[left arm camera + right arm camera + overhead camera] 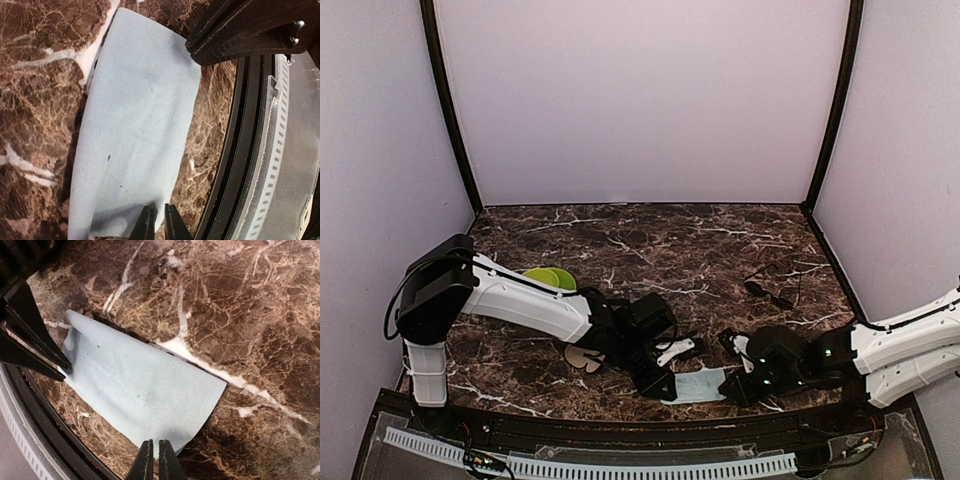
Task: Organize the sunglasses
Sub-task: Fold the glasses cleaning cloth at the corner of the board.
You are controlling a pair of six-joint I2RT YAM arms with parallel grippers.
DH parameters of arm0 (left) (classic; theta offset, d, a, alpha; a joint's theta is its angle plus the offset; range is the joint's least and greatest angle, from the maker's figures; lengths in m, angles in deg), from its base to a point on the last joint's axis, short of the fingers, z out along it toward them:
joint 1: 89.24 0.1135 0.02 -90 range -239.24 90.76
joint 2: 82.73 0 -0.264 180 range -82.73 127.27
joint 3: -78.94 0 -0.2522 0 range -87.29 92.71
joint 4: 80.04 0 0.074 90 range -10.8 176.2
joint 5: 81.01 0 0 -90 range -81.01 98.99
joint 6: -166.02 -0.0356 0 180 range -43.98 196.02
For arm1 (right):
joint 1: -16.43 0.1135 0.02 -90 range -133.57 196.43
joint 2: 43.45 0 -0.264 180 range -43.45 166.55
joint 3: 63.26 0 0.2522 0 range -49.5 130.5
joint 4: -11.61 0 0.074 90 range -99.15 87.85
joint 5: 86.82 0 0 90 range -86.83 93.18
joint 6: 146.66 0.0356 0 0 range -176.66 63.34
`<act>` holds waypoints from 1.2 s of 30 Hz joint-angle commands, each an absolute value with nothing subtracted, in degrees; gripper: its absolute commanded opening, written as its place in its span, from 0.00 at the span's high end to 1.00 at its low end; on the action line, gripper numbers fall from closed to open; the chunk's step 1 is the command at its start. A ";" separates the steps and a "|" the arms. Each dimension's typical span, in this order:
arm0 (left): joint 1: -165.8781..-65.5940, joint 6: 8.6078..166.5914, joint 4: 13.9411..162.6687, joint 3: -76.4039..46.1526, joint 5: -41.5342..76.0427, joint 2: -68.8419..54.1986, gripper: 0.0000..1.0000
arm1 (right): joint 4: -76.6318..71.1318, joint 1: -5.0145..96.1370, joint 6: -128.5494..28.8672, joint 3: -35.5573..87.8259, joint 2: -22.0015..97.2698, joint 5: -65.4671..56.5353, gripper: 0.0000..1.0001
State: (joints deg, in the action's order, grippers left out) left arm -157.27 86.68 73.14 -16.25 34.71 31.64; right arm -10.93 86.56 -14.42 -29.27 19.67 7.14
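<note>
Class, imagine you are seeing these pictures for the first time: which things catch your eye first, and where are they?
A light blue cloth lies at the near edge of the dark marble table, with the left pincer and the right pincer closed on opposite ends of it. Farther back on the right, a pair of thin black sunglasses lies untouched.

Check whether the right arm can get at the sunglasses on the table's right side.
Probably yes, though not straight away. The sunglasses lie in the open beyond the right gripper, with nothing between, but that gripper looks shut on the light blue cloth.
</note>
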 commanded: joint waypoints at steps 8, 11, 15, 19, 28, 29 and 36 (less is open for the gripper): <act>-157.25 84.26 66.57 -14.51 37.12 31.09 0.89 | -13.97 86.92 -14.82 -28.30 20.73 6.86 0.95; -157.26 84.24 66.38 -14.96 36.15 28.98 0.87 | -15.81 86.92 -15.14 -27.32 18.87 8.11 0.94; -157.05 85.25 67.03 -16.51 30.73 23.01 0.77 | -16.69 86.83 -16.04 -25.93 16.54 10.52 0.93; -154.38 87.74 66.82 -18.45 23.44 16.23 0.69 | -16.74 86.46 -16.87 -24.76 16.25 11.61 0.93; -143.59 89.99 60.52 -20.44 11.42 11.80 0.56 | -14.79 86.08 -17.52 -24.21 18.30 12.05 0.92; -142.99 89.81 59.79 -20.04 11.67 12.70 0.56 | -14.67 86.06 -17.52 -24.19 18.45 12.00 0.92; -140.94 86.78 56.20 -15.48 18.00 19.12 0.55 | -14.05 86.01 -17.48 -24.83 18.42 11.88 0.92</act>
